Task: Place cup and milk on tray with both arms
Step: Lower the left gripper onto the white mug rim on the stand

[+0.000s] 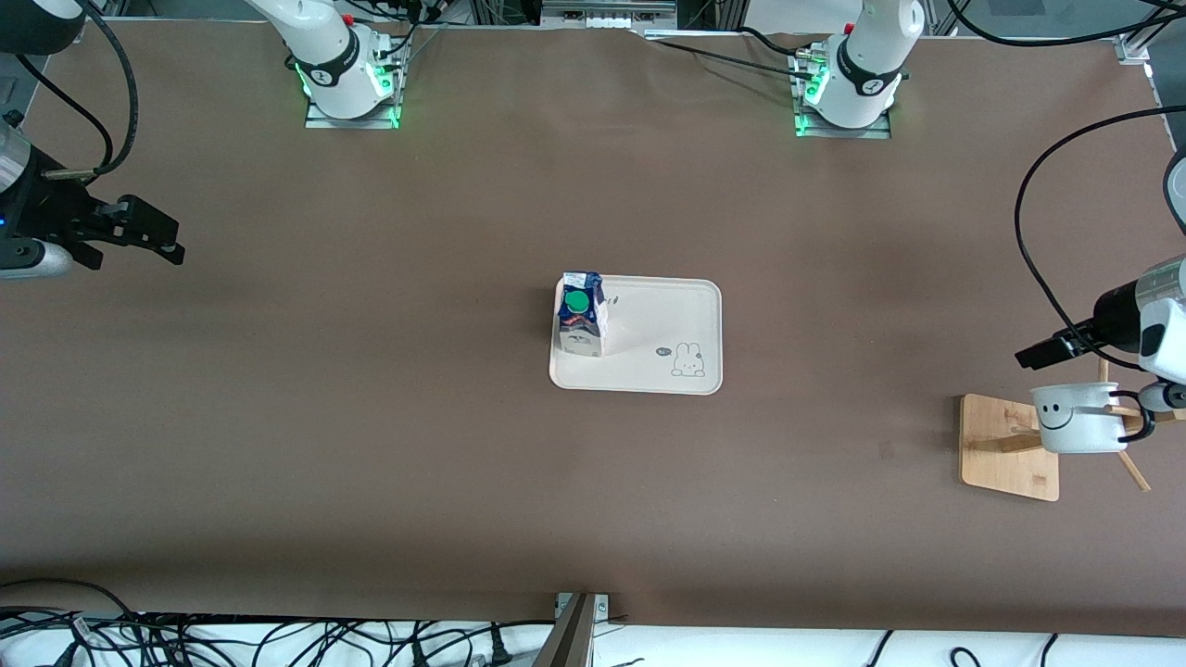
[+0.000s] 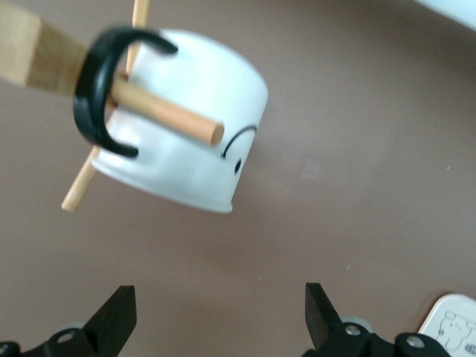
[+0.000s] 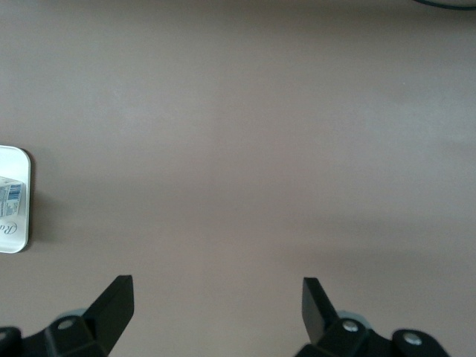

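The milk point(image 1: 581, 313) stands upright on the tray point(image 1: 667, 324), at the tray's end toward the right arm. The cup point(image 1: 1078, 419) hangs by its black handle on a wooden peg of a rack at the left arm's end of the table. My left gripper point(image 1: 1042, 354) is open and empty, just above and beside the cup. In the left wrist view the cup point(image 2: 186, 126) is ahead of my open left gripper point(image 2: 221, 312), not between its fingers. My right gripper point(image 1: 157, 236) is open and empty over bare table at the right arm's end, as the right wrist view point(image 3: 217, 309) also shows.
The rack's square wooden base point(image 1: 1010, 447) lies under the cup, with thin pegs point(image 2: 167, 115) sticking out. The tray's rim point(image 3: 27, 201) shows at the edge of the right wrist view. Cables lie along the table's near edge.
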You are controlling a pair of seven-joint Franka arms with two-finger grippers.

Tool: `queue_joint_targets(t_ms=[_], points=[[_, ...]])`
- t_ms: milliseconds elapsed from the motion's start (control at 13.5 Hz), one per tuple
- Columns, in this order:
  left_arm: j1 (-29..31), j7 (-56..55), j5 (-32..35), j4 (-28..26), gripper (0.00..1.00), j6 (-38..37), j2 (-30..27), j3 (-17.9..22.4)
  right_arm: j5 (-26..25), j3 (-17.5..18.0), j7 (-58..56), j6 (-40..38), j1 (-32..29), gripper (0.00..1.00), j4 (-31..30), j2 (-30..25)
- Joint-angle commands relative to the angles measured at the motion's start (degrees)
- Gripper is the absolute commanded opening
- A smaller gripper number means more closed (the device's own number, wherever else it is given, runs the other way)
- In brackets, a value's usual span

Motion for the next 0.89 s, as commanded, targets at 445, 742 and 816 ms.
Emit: queue_joint_targets(t_ms=[445,742,816], points=[[1.59,-8.74,1.31,-23.51,1.00,27.92,-10.52,-0.36,-0.25,0.64,-0.04,-0.55,-0.51,1.00,1.32,0.44],[1.68,-14.21,0.52,-22.39,0.98,30.36,-8.43,-0.36,-0.25,0.64,0.05,-0.55,-0.51,1.00,1.32,0.44],[1.68,-14.39,-1.31,-21.95,0.98,32.82,-7.46,-0.36,-0.25,0.64,0.22,-0.64,-0.51,1.00,1.32,0.44]])
